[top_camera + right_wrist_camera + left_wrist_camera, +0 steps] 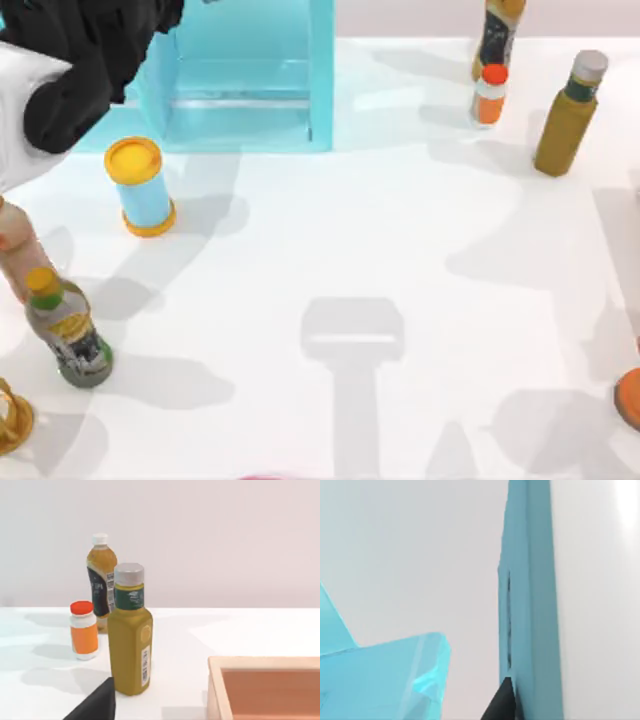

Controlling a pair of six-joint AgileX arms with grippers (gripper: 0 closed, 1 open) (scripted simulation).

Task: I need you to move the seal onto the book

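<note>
Top view: left arm [80, 60] hides part of light-blue cabinet [245, 90].

A white table [400, 230] spreads out under soft light, grey shadows falling across it, the largest a blocky one near the front edge. At the table's far side sits a light-blue cabinet [250, 90], open toward the front, its floor pale and glossy. In the left wrist view the cabinet's blue wall [530, 600] stands against a plain off-white backdrop. Behind the table, the right wrist view shows a bare, pale pinkish wall [210, 540] meeting the tabletop in a straight line.
</note>
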